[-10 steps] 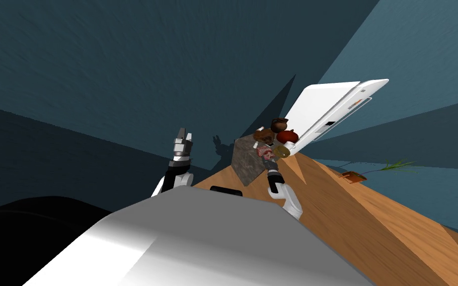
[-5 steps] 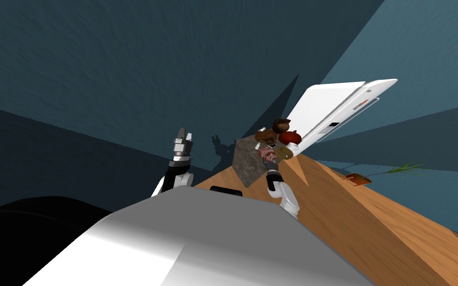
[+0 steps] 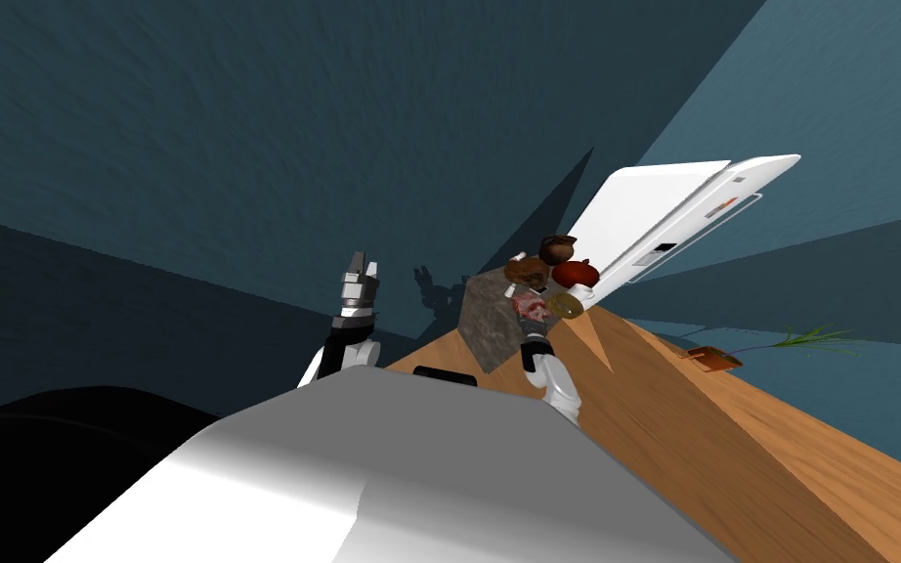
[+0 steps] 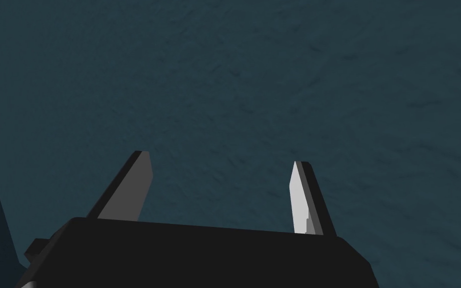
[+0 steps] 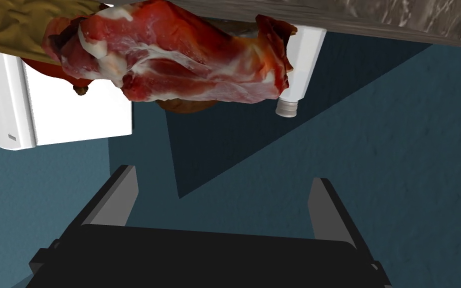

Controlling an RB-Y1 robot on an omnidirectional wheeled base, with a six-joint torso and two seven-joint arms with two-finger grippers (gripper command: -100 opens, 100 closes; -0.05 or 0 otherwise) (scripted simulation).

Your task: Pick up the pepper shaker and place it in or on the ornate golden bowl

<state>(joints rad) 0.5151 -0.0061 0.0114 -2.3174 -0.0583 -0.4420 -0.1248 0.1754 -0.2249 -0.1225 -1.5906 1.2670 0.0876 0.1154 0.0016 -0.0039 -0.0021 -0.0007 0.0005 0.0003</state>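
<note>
A white pepper shaker (image 5: 302, 60) with a round cap stands on the stone-topped counter (image 5: 399, 20), right behind a slab of raw red meat (image 5: 174, 55). The golden bowl (image 5: 9, 22) sits on the meat's other side; in the head view the golden bowl (image 3: 567, 306) is at the counter's near corner. My right gripper (image 5: 224, 200) is open and empty, a short way off the meat and the shaker; the head view shows the right gripper (image 3: 534, 330) just below the meat (image 3: 531, 310). My left gripper (image 4: 219, 192) is open, raised at the left (image 3: 359, 269).
A brown pot (image 3: 556, 247), a brown bowl (image 3: 525, 271) and a red round thing (image 3: 576, 275) crowd the counter (image 3: 486, 327) beside the golden bowl. A white fridge (image 3: 673, 220) stands right behind it. A wooden floor (image 3: 712, 430) stretches to the right, with a small potted plant (image 3: 722, 357).
In the head picture the fridge and the plant have shifted a little right. My right hand has edged closer to the meat and the counter. The left arm has kept still.
</note>
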